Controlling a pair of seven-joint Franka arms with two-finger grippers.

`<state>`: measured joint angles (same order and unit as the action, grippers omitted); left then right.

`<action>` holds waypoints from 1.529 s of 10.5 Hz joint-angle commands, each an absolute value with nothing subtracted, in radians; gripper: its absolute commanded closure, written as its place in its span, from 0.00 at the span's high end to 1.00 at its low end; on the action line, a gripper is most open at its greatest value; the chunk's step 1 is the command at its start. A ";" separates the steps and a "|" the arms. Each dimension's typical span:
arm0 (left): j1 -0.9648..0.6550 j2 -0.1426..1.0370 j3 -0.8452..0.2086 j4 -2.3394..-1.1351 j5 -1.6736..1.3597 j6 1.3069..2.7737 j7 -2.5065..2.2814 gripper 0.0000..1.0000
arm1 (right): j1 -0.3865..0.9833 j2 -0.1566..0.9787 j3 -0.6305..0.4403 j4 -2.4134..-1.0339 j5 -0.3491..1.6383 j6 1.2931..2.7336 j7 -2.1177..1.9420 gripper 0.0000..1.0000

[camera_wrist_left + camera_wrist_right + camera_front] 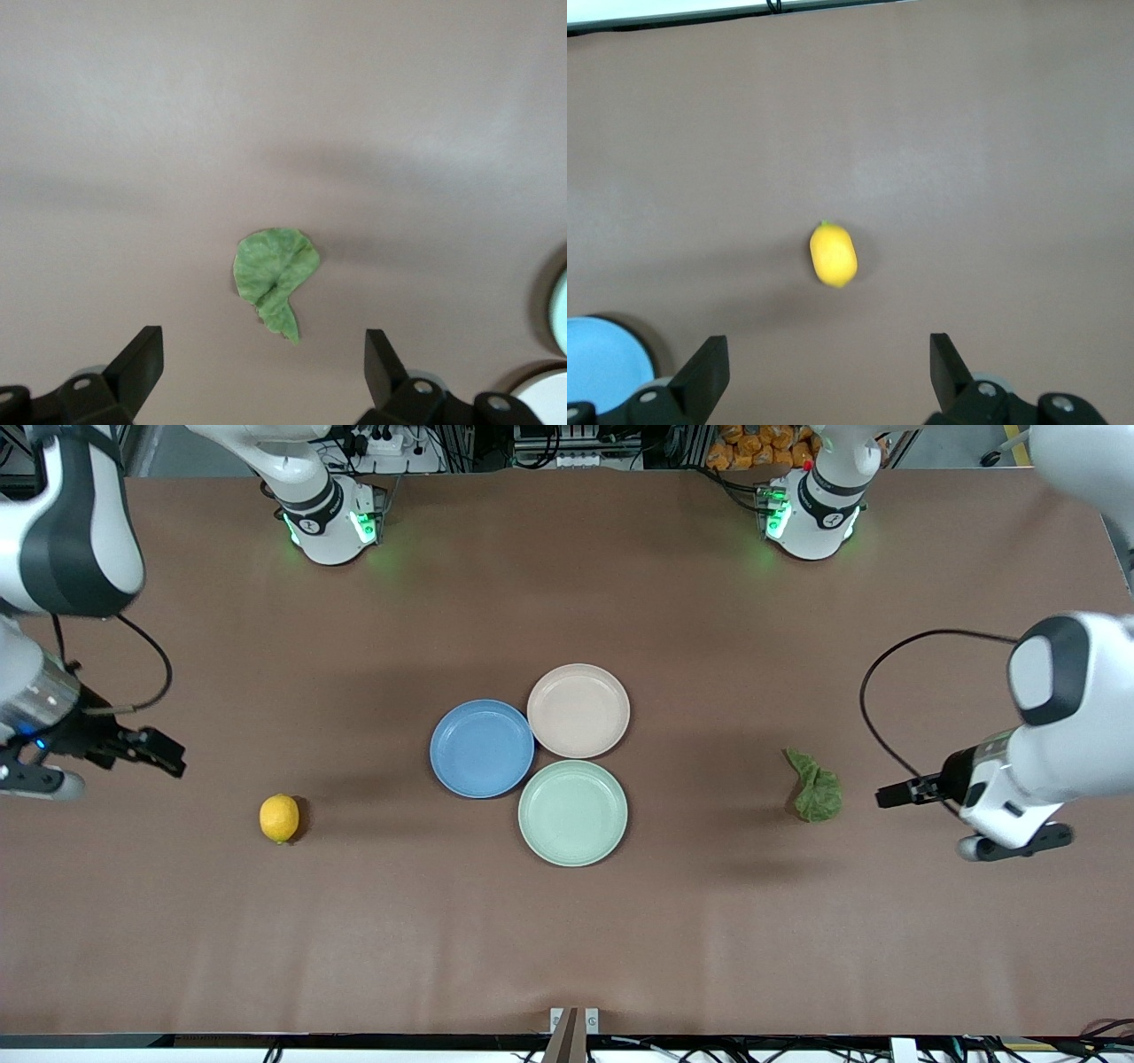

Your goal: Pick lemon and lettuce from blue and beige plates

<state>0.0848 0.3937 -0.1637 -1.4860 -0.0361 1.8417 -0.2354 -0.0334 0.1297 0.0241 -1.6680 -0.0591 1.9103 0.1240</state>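
The right gripper (164,751) is up over the bare table at the right arm's end, fingers (704,372) spread wide with nothing between them. In its wrist view the lemon (833,254) sits on the cloth ahead of the spread fingers, not touching them. On the table the lemon (279,817) lies by itself, well apart from the plates, toward the right arm's end and a bit nearer the front camera than the blue plate (481,747).

The left gripper (897,794) is the same story at the left arm's end: released, fingers (140,361) wide apart, hanging over bare table just beside the lettuce (815,786). The lettuce (273,277) lies flat-ish and crumpled on the cloth, clear of the fingers, well apart from the plates.

The plates are bunched in the middle of the table, all three with nothing on them. The blue one and the beige plate (578,710) touch at the rims, beige being farther from the front camera. The mint-green plate (572,812) sits nearest the camera, tucked right against both.
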 commanded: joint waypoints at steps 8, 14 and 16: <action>0.092 0.187 -0.132 -1.385 0.002 1.648 -0.221 1.00 | -0.006 0.101 -0.026 -1.488 0.023 1.712 0.026 1.00; 0.095 0.081 -0.127 -1.393 0.012 1.563 -0.222 1.00 | -0.052 0.112 -0.011 -1.413 0.023 1.605 0.023 1.00; 0.094 0.072 -0.112 -1.391 0.003 1.549 -0.224 1.00 | -0.051 0.117 -0.011 -1.408 0.028 1.597 0.023 1.00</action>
